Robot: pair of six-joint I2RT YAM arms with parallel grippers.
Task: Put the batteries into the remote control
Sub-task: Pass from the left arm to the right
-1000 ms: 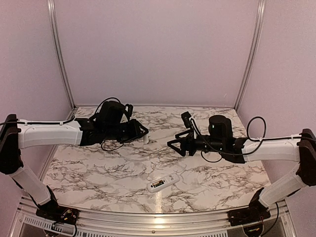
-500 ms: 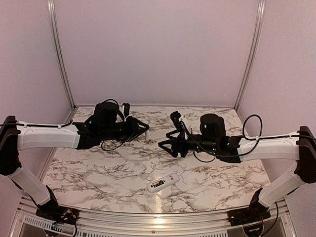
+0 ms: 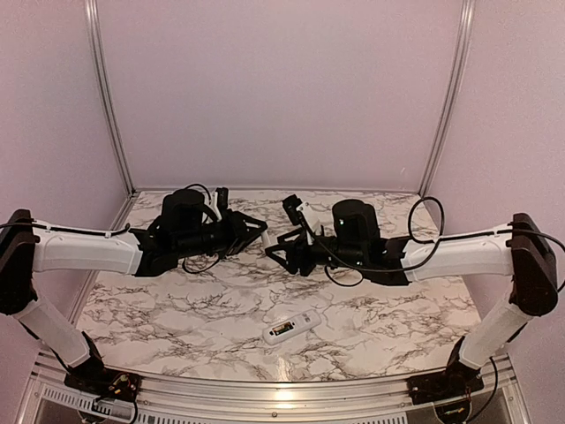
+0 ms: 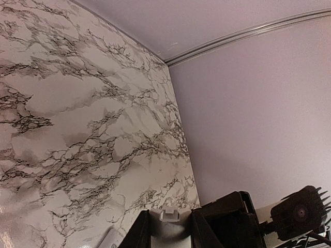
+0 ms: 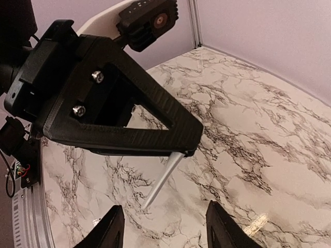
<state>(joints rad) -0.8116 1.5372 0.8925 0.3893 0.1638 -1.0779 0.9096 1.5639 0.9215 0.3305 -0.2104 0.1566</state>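
Slim white rectangular remote control [image 3: 291, 328], open battery compartment up, six o'clock on marble table [image 3: 177, 309], left pincer [image 3: 262, 231] pinching thin white sliver [image 5: 161, 181], right pincer [image 5: 164, 223] gaping

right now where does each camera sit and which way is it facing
top external: fixed above and behind the bases, facing down and forward over the marble table to the back wall; both arms show, left gripper and right gripper close together.
left wrist: on the left arm, facing across the table to a wall corner; own fingers pinch a thin pale piece.
right wrist: on the right arm, facing the left gripper; own open fingers at the bottom.
shared: both wrist views show that piece.
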